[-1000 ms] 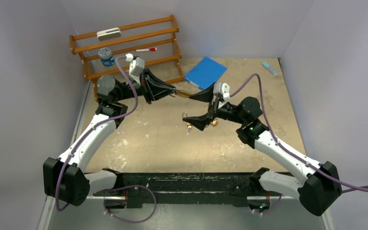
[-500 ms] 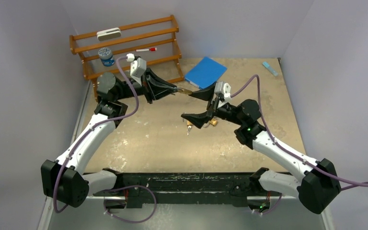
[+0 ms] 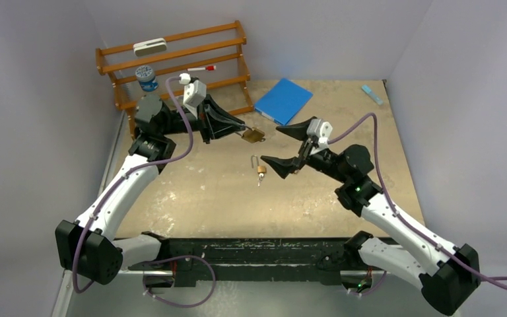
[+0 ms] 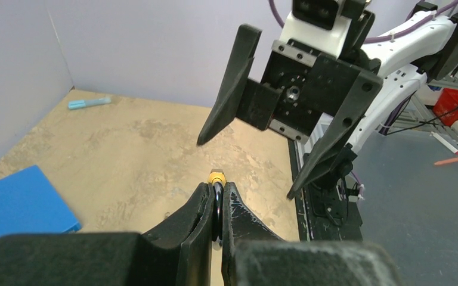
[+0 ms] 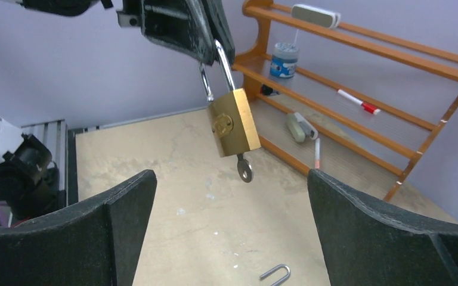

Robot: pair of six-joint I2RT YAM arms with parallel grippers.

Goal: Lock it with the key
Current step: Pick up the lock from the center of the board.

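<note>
Black left claw (image 3: 240, 129) clamped on shackle of brass padlock (image 3: 253, 135), hung above tabletop (image 3: 204, 191). Only right wrist view shows key (image 5: 245, 171) in its base. Small lock (image 3: 261, 169) lies on tabletop. Right claw (image 3: 272, 145) spread wide, empty.

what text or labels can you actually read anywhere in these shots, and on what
No text is readable in any view.
brass padlock: round stamped emblem on its face, too blurred to read
blue tub on the wooden rack: pale label, too small to read
red-capped marker: no print legible
</note>
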